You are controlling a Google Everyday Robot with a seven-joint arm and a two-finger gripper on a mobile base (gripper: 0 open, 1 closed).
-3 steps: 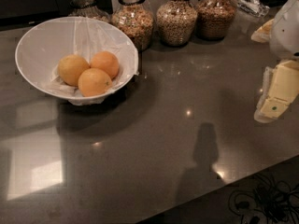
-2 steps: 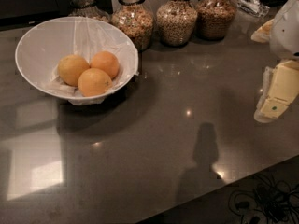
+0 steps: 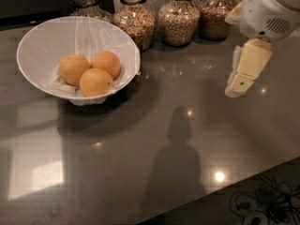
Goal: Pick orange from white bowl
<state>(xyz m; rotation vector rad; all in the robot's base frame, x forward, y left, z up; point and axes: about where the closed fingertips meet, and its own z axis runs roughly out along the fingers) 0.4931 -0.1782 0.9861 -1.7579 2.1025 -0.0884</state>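
- The gripper [image 3: 237,90], cream-coloured, hangs at the right side of the view, pointing down and a little to the left, with nothing held in it. From this angle it cannot be told whether it is open or closed.
- Above it is the robot's rounded white wrist housing [image 3: 273,7], partly cut off by the upper right corner.
- The gripper is above a dark grey, glossy countertop [image 3: 140,139], which shows a shadow [image 3: 176,165] and small light glints.
- The orange [image 3: 107,62], the reddest of three fruits, lies in the white bowl [image 3: 35,43] at the left, well apart from the gripper.
- It touches a paler yellowish fruit [image 3: 73,70] on its left and a yellow-orange fruit [image 3: 95,82] in front.
- Crinkled white lining [image 3: 84,32] covers the bowl's inside.
- Four glass jars of grain [image 3: 177,20] stand in a row along the back edge.
- Dark cables [image 3: 262,200] lie below the counter's near right corner.
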